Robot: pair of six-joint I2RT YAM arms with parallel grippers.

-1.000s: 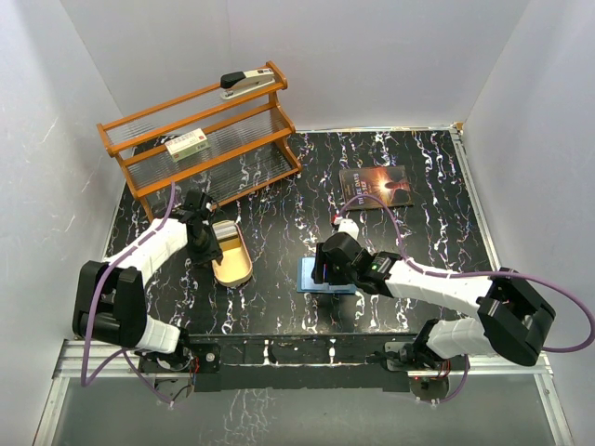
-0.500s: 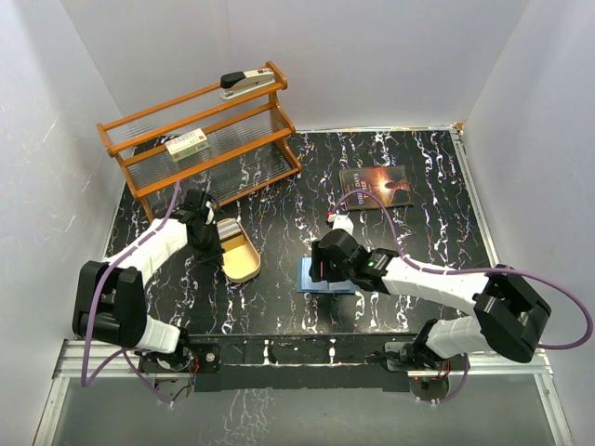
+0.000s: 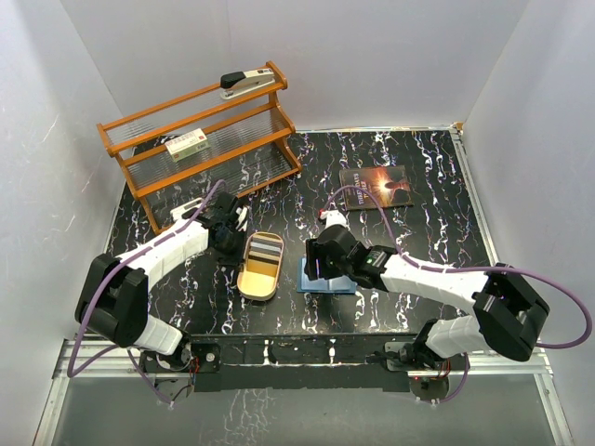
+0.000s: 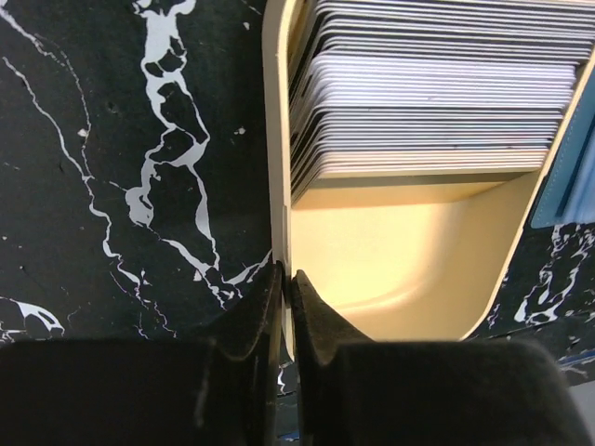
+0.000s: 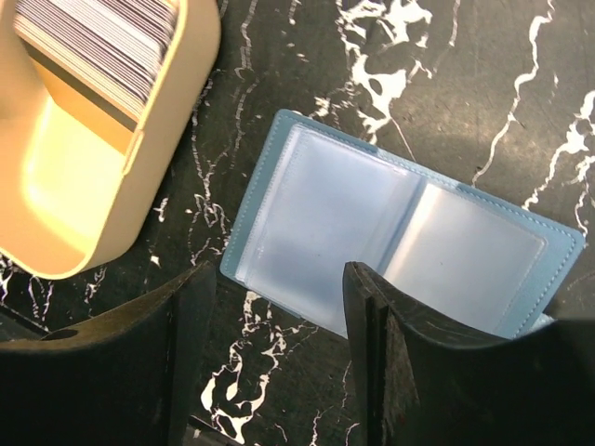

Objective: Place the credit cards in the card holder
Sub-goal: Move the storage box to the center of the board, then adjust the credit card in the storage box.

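Observation:
A tan oblong tray (image 3: 257, 279) holds a stack of several credit cards (image 3: 265, 247) on edge. My left gripper (image 3: 238, 245) is shut on the tray's left rim; in the left wrist view the fingertips (image 4: 284, 279) pinch the rim (image 4: 279, 186), with the cards (image 4: 428, 102) just beyond. The blue card holder (image 3: 337, 284) lies open and flat right of the tray, its clear pockets (image 5: 390, 242) showing. My right gripper (image 3: 314, 269) hovers over its left half, open and empty (image 5: 279, 274). The tray (image 5: 84, 195) and cards (image 5: 102, 37) also show in the right wrist view.
An orange wooden rack (image 3: 209, 139) stands at the back left with a stapler (image 3: 249, 84) on top and a white-green box (image 3: 188, 144) on a shelf. A dark book with an orange glow (image 3: 376, 186) lies at the back right.
My left gripper has dragged the tray to the right and turned it, so it now lies close to the card holder. My right gripper has shifted slightly left over the holder.

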